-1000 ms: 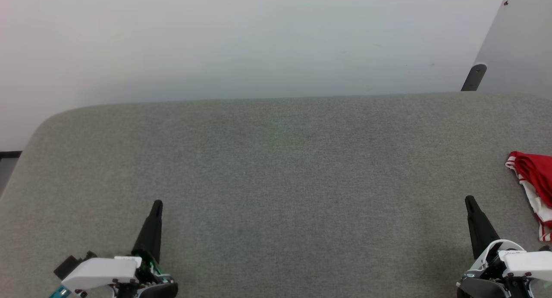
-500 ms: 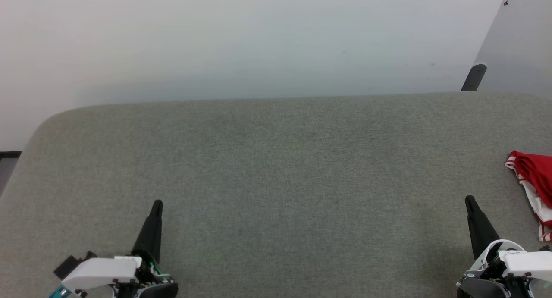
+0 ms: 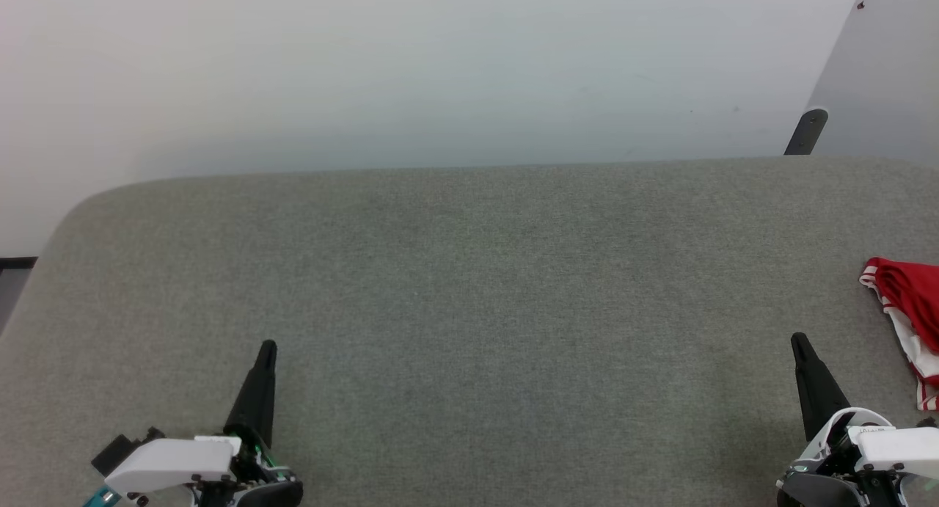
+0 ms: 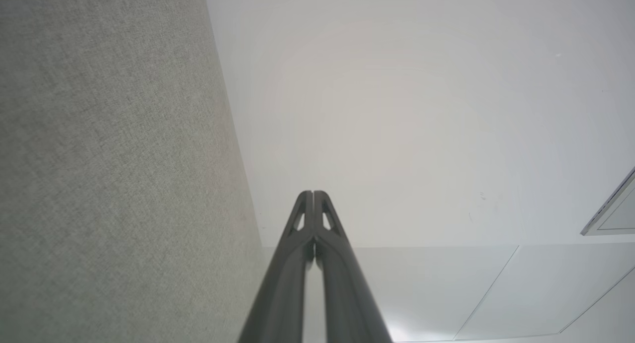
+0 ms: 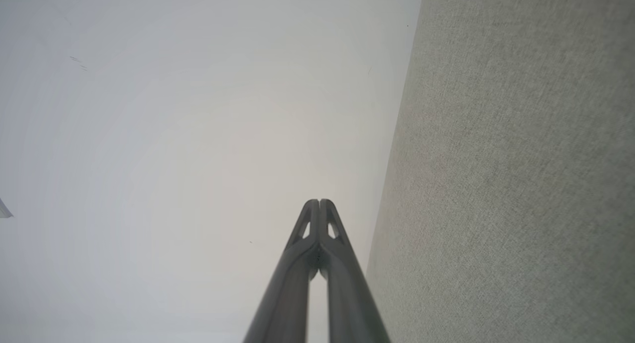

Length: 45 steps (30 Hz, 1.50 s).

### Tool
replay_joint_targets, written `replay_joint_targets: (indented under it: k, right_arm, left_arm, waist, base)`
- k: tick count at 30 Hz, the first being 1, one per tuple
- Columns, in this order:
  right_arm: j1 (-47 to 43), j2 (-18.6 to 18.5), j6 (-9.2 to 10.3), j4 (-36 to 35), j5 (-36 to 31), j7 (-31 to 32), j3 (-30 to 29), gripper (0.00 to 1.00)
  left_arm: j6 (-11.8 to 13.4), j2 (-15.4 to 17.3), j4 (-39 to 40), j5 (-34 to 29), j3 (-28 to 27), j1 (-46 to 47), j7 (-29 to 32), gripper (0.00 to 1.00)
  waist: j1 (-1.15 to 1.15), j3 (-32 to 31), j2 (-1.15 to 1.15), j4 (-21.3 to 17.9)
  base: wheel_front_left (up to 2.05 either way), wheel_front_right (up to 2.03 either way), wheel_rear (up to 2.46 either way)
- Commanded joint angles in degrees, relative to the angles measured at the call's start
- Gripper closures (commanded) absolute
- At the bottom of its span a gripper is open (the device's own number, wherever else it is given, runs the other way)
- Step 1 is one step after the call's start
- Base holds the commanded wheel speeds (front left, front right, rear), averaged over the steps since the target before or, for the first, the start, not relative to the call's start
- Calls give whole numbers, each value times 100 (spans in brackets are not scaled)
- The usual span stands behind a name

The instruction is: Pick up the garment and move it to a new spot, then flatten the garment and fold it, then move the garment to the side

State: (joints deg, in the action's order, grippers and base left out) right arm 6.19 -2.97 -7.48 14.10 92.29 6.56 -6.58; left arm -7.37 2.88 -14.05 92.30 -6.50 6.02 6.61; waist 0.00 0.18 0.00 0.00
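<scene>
Both arms are parked low over the grey fabric surface [image 3: 469, 272]. Our left gripper [image 3: 268, 345] sits at the lower left of the head view, clenched into a single dark spike with nothing in it. The left wrist view agrees: the fingers [image 4: 285, 288] meet at the tips, with grey fabric to one side and a pale wall [image 3: 440, 67] ahead. Our right gripper [image 3: 798, 339] is at the lower right, likewise clamped on nothing. In the right wrist view its fingers [image 5: 290, 293] touch at the tips, with fabric alongside. The garment [image 3: 910, 301] lies bunched on the surface at the far right edge of the head view. We see red cloth, a white patch and red-and-white striped trim, and the frame cuts off the rest. It sits just right of the right gripper's tip, near it but not touching. It is well apart from the left gripper. Beyond the surface's far edge a dark post [image 3: 805, 131] leans against a pale panel [image 3: 888, 67] at the upper right.
</scene>
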Motion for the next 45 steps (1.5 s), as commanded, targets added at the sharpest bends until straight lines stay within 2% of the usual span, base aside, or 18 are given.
replay_joint_targets:
  k: [1,45]
  right_arm:
    - [16,22,-2,0,23,3,4,100]
    - [15,22,-2,0,24,2,5,100]
  left_arm:
    - [-22,-7,-7,19,-11,54,9,100]
    - [-23,-7,-6,20,-9,54,7,100]
  waist:
    - [0,0,0,0]
    - [0,0,0,0]
  base:
    - [0,0,0]
    - [0,0,0]
